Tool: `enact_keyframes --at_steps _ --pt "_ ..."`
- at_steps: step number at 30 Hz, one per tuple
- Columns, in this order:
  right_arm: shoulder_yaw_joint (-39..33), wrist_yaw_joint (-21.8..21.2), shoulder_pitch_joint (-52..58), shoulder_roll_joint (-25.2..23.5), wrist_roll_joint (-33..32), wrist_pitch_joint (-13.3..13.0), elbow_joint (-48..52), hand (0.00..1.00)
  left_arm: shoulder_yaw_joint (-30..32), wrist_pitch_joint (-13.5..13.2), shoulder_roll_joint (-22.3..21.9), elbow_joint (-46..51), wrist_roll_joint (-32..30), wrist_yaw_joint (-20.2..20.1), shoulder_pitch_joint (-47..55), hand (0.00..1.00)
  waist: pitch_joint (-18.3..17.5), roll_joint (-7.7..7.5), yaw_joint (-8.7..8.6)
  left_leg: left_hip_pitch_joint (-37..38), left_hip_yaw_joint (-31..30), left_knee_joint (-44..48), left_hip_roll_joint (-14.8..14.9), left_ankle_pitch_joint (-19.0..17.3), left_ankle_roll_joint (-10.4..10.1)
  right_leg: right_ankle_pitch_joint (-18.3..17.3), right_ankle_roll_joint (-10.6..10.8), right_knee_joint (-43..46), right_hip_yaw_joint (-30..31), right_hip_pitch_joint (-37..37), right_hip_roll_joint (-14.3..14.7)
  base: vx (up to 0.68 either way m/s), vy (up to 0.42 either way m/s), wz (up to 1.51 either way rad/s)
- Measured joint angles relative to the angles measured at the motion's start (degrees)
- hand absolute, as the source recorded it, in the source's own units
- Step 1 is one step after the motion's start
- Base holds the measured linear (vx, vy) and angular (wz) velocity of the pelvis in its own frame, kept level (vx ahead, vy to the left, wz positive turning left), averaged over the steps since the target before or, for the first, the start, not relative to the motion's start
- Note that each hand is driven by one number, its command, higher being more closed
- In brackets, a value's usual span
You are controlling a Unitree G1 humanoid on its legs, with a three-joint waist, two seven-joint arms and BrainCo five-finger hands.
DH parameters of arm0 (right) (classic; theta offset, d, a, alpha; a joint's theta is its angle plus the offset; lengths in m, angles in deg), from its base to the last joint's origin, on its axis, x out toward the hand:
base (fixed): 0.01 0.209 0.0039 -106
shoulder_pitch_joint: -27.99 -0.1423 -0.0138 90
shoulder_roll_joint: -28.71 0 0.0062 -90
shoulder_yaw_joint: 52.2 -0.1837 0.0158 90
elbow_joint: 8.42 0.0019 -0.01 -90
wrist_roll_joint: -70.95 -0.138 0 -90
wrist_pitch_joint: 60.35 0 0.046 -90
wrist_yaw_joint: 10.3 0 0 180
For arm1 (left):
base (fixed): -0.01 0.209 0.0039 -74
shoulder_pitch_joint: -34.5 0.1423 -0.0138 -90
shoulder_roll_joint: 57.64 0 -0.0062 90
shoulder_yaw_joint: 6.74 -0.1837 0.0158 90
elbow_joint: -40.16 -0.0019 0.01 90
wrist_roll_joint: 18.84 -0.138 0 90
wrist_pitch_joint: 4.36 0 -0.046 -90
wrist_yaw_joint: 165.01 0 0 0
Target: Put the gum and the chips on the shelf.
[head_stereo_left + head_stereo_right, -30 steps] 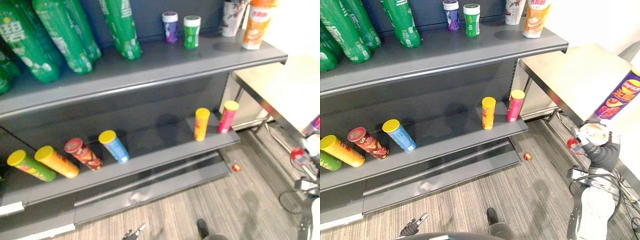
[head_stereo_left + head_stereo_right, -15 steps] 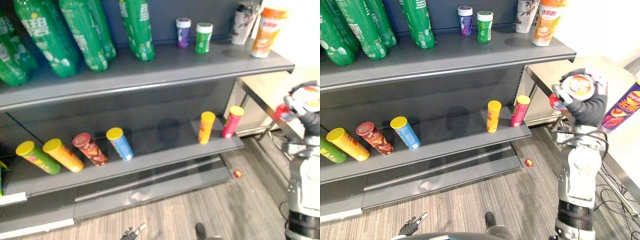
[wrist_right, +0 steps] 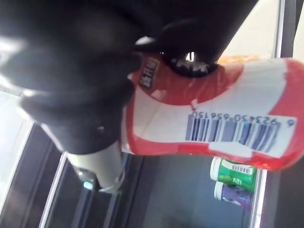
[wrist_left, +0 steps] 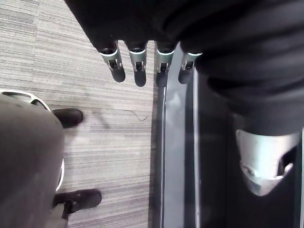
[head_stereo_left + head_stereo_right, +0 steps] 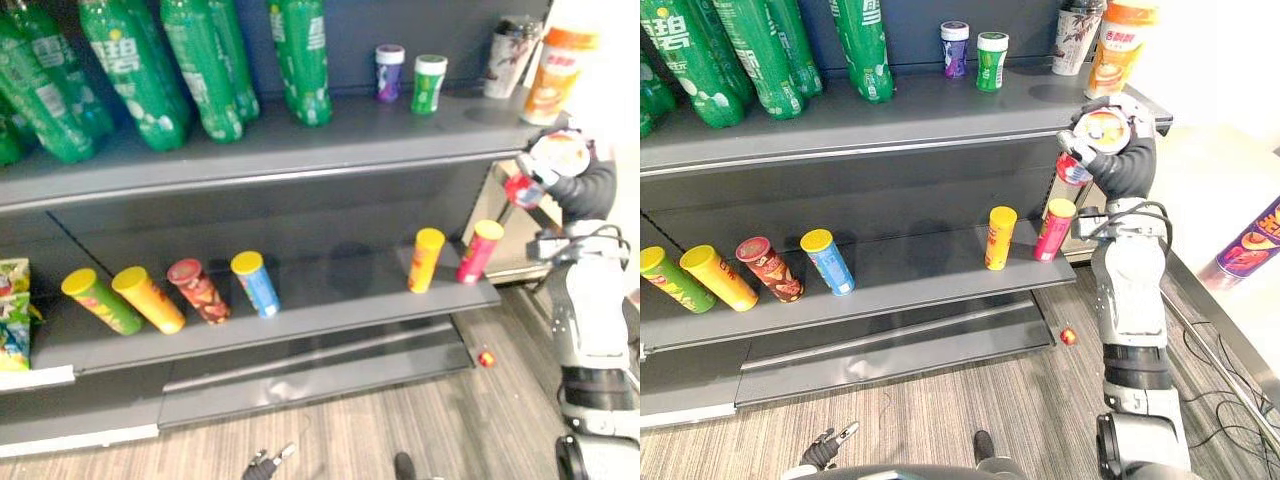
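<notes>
So the big change: a second ago the right hand [image 5: 1118, 150] is way down low by the worktop [image 5: 1225, 170] on the right, and now it's up at the right end of the upper shelf [image 5: 940, 115]. The camera shifts a bit too, so the shelf sliding across the view isn't real movement. The arm lift is.

The hand's fingers are wrapped round a red tub [image 3: 213, 114]. It's held roughly upright, one round end facing the camera. It looks about the same kind of thing as the purple tub [image 5: 955, 48] and green tub [image 5: 991, 60] standing further left on that shelf, so probably the gum.

What that means: the carry looks nearly done but the placing isn't. The tub is in the air just in front of the shelf's front edge, below an orange bottle [image 5: 1120, 45], not on the board yet. It likely needs to go up and in before letting go.

A purple chips can [image 5: 1252, 240] sits on the worktop at the far right, well apart from the hand, so that half of the job looks untouched.

The left hand [image 4: 142, 61] hangs with straight fingers, holding nothing, over the floor [image 4: 71, 71].
</notes>
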Motion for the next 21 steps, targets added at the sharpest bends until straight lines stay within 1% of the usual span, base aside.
enact_keyframes --at_steps 3,6,9,11,12,15,18,21 --pt "1.7 0.21 -4.19 0.62 -1.69 0.75 -2.54 1.0 -0.24 0.05 0.04 0.12 0.08 0.07 0.01 0.0 0.0 0.0 0.06 -0.03 -0.05 0.0 0.01 0.03 0.02 0.0 0.0 0.0 -0.04 0.0 0.0 0.0 0.0 0.0" --pt "2.76 0.5 -8.75 1.21 -1.81 1.22 -4.98 1.0 -1.06 0.07 0.2 0.46 0.16 0.12 0.03 0.0 0.01 -0.02 0.28 -0.16 -0.23 0.0 0.04 0.03 0.02 0.0 0.0 -0.04 -0.22 -0.02 0.0 0.01 -0.002 0.01" --pt "5.68 1.14 -14.16 3.0 -2.33 1.39 -8.36 1.0 -1.06 0.46 0.23 0.91 0.19 0.11 0.04 0.0 0.02 -0.03 0.34 -0.62 -1.18 0.0 0.08 0.09 0.0 0.0 -0.01 -0.18 -0.7 -0.05 -0.02 0.01 -0.008 0.08" --pt "6.64 1.22 -16.09 3.28 -3.2 1.54 -9.78 1.0 -1.07 0.78 0.22 0.97 0.23 0.11 0.04 0.0 0.02 -0.04 0.44 -0.78 -1.29 0.01 0.13 0.15 -0.04 0.01 -0.02 -0.27 -0.8 -0.08 -0.02 0.01 -0.011 0.08" --pt "7.57 1.22 -18.52 3.28 -4.24 1.97 -11.84 1.0 -1.06 0.85 0.16 1.11 0.35 0.11 -0.02 0.0 0.03 -0.05 0.87 -0.87 -1.34 0.01 0.25 0.23 -0.12 0.01 -0.03 -0.38 -0.96 -0.08 0.05 0.01 -0.012 0.04" --pt "8.99 1.16 -21.43 3.31 -4.46 2.93 -14.65 1.0 -1.04 0.87 0.08 1.2 0.4 0.1 -0.19 0.0 0.05 -0.07 1.43 -0.91 -1.39 0.01 0.38 0.28 -0.17 0.02 -0.03 -0.47 -1.07 -0.06 0.16 0.0 0.0 0.0" --pt "10.37 1.18 -24.89 3.42 -5.73 3.81 -18.09 1.0 -1.0 0.87 0.07 1.35 0.78 0.06 -0.19 0.0 0.11 -0.17 1.62 -1.12 -1.71 0.01 0.48 0.37 -0.23 0.02 -0.03 -0.57 -1.5 -0.05 0.16 0.01 -0.011 0.06" --pt "11.44 1.19 -28.97 3.84 -5.76 4.14 -21.56 1.0 -0.94 0.88 0.18 1.53 0.92 0.06 -0.26 0.0 0.37 -0.53 1.64 -1.77 -2.75 0.01 0.55 0.44 -0.28 0.02 -0.04 -0.94 -2.26 -0.07 0.11 0.01 -0.012 0.13"
